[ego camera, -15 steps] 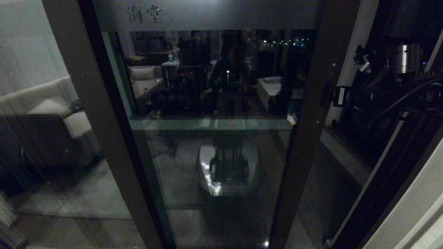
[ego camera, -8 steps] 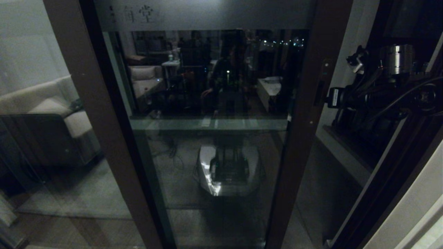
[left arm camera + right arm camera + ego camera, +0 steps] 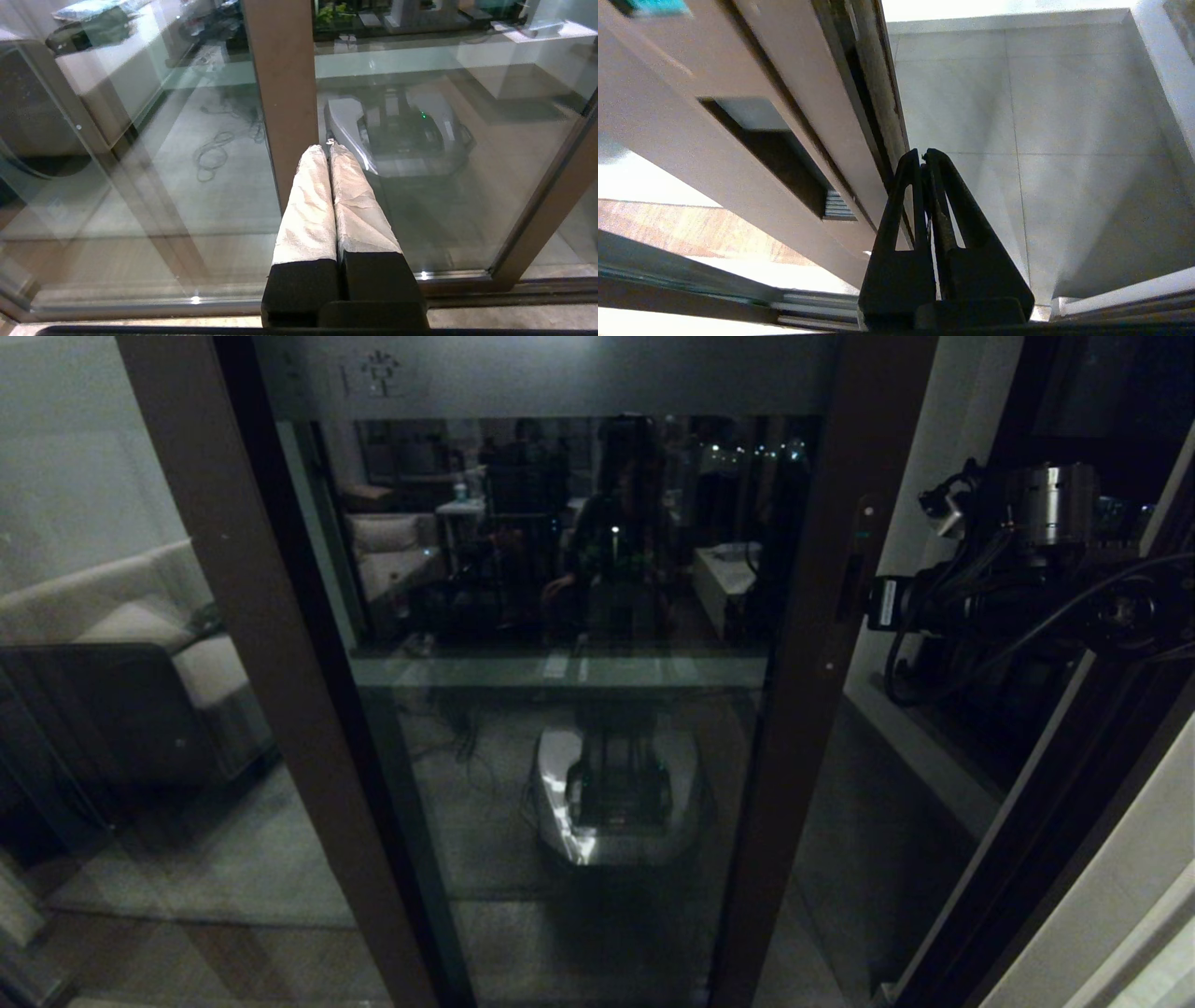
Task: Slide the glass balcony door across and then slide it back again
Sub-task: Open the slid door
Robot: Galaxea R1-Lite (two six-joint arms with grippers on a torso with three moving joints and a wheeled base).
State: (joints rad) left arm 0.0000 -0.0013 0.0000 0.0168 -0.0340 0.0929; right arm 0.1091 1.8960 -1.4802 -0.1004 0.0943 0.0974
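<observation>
The glass balcony door [image 3: 560, 728] fills the head view, its frosted top strip showing one Chinese character [image 3: 380, 373]. The slim black handle [image 3: 849, 584] sits in its right brown stile [image 3: 812, 691]. My right gripper [image 3: 868, 605] is shut and rests against that stile's outer edge, just right of the handle. In the right wrist view the shut black fingertips [image 3: 922, 154] lie on the door's edge [image 3: 878, 140], beside the recessed handle [image 3: 770, 149]. My left gripper [image 3: 327, 148] is shut on nothing, low in front of the glass, and is out of the head view.
The plain brown-framed panel [image 3: 280, 709] stands at the left, overlapping the door. A gap to the tiled balcony floor [image 3: 1017, 116] lies right of the door. A white ledge [image 3: 934, 756] and dark window frame [image 3: 1074, 392] are behind my right arm. The glass reflects my base [image 3: 616, 793].
The door has slid left with my right gripper pressed against its stile. The gap on the right has widened, and one character has gone behind the left panel's stile.
</observation>
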